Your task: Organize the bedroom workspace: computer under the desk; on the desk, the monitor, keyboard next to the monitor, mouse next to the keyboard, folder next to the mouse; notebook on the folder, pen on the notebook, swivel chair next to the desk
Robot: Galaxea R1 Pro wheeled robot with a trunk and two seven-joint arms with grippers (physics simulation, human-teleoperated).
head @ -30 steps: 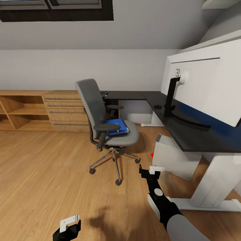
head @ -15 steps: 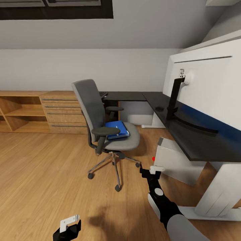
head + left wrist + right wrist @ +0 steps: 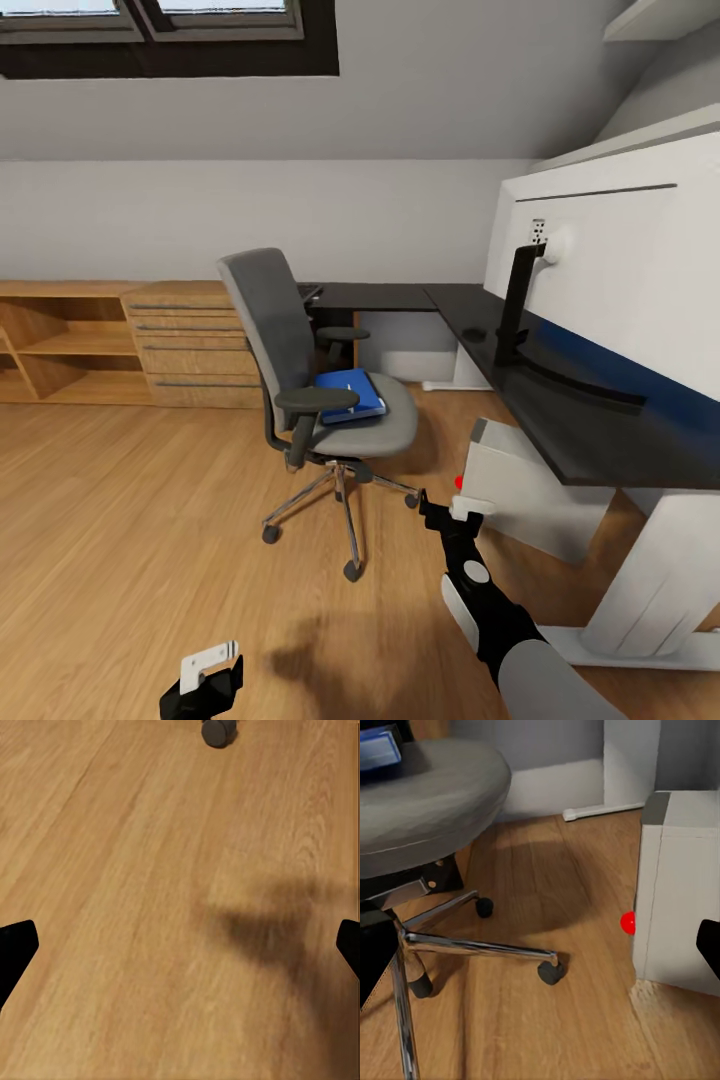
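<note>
Two items look sorted so far: the monitor [image 3: 620, 270] stands on the desk [image 3: 560, 400] along its right-hand run, and the white computer [image 3: 525, 490] sits on the floor under the desk's front edge. The swivel chair [image 3: 310, 390] is parked a bit off the desk, with the blue folder [image 3: 350, 393] on the seat, toward its back, so that's pending. The right gripper [image 3: 455, 512] hangs low, near the computer, well short of the folder. The left gripper [image 3: 205, 675] hangs over bare floor. Both look spread open and empty.
</note>
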